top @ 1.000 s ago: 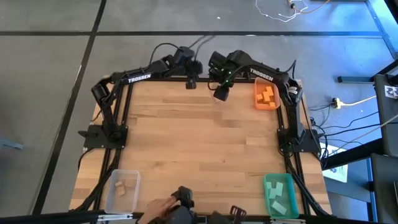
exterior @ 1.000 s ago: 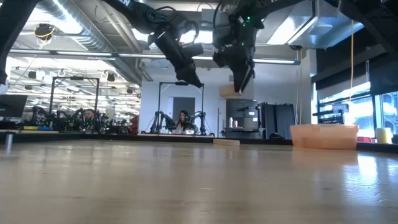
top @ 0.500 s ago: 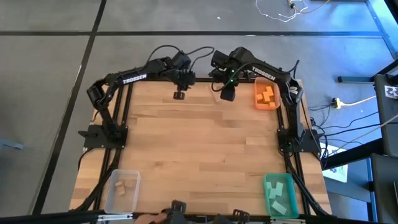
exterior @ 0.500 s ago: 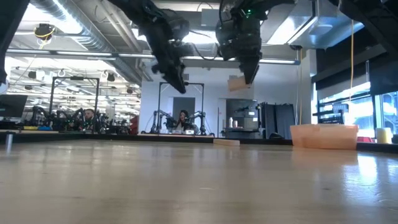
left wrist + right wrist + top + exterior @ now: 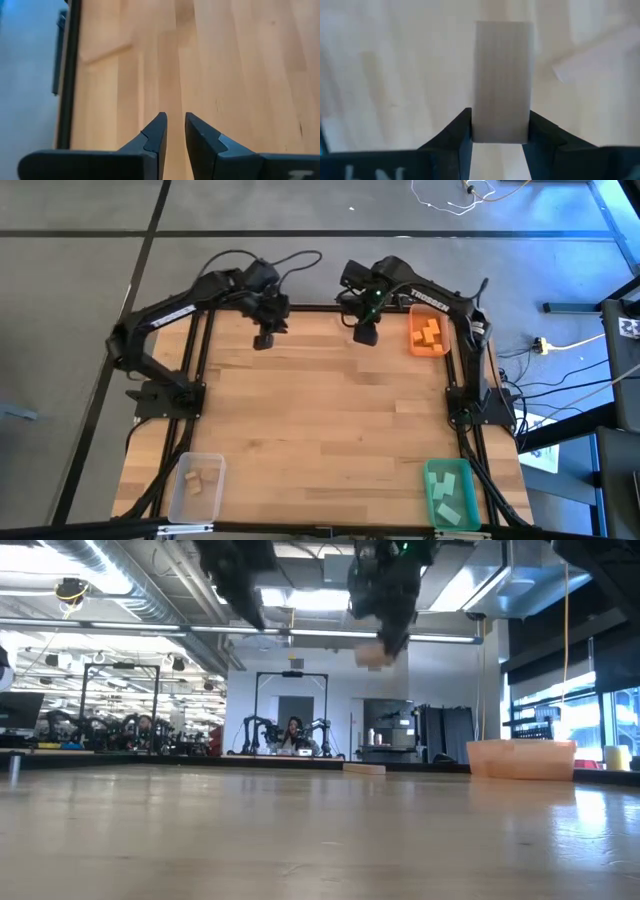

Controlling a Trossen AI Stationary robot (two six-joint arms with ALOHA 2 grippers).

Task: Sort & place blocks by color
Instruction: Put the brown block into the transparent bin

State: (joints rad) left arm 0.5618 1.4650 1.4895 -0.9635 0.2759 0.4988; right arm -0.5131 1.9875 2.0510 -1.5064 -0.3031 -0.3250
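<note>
Since a second earlier, left gripper [image 5: 264, 340] swung away from right gripper [image 5: 366, 336], fingers nearly together, empty; right gripper clamped a pale wood block [image 5: 500, 80].

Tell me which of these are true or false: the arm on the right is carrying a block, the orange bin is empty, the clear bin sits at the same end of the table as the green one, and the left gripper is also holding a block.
1. The right gripper holds a pale wood block. True.
2. The orange bin is empty. False: orange blocks lie in it.
3. The clear bin and the green bin sit at the same end of the table. True: at opposite corners of that end.
4. The left gripper holds a block. False: nothing is between its fingers.
</note>
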